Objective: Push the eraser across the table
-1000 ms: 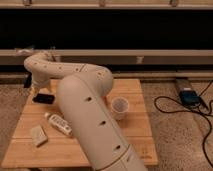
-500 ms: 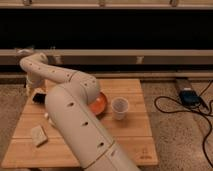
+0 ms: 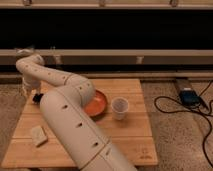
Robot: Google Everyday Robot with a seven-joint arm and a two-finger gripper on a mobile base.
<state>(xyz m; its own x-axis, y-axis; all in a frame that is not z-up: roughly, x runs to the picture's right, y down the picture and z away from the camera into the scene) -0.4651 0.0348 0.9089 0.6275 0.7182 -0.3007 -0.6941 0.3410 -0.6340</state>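
Note:
The eraser is a small black block near the far left edge of the light wooden table; only part of it shows. My gripper hangs down from the bent white wrist, right next to the eraser on its left side. I cannot tell whether it touches the eraser. My thick white arm crosses the left half of the table and hides what lies under it. The white tube is hidden.
An orange bowl sits mid-table, partly behind the arm, with a white cup to its right. A pale beige block lies front left. A power box and cables lie on the floor at the right.
My arm has swung left and toward the camera, now covering the white tube. The wrist has shifted left toward the table's far left edge. The eraser has not moved; my arm just hides more of it.

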